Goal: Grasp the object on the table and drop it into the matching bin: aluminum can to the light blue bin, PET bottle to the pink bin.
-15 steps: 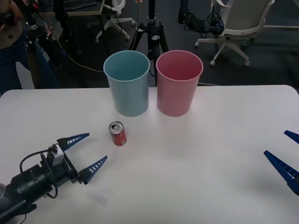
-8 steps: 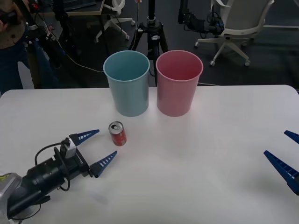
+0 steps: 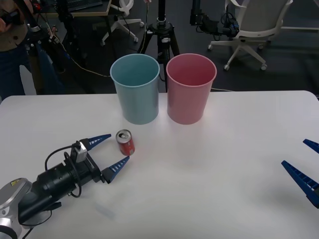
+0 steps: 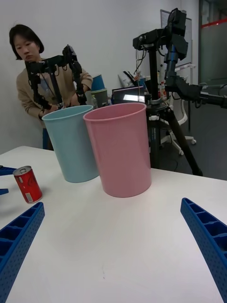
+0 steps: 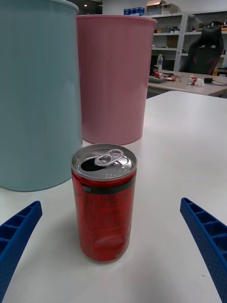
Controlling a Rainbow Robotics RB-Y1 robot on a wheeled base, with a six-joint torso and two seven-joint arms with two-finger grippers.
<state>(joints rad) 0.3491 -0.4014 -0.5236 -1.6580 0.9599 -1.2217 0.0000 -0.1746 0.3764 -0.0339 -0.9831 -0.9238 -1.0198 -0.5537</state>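
The left claw [image 3: 109, 151] lies low on the white counter [image 3: 209, 164] with its ribbed blue fingers spread wide, their tips just short of the red can [image 3: 125, 142]. To grip well, it should probably slide forward until the fingers flank the can's smooth round wall, then close gently. Behind the can stand the tapered plastic blue bin [image 3: 135, 88] and pink bin [image 3: 191, 88]. Far right of the can, the right claw [image 3: 305, 163] waits, spread wide.
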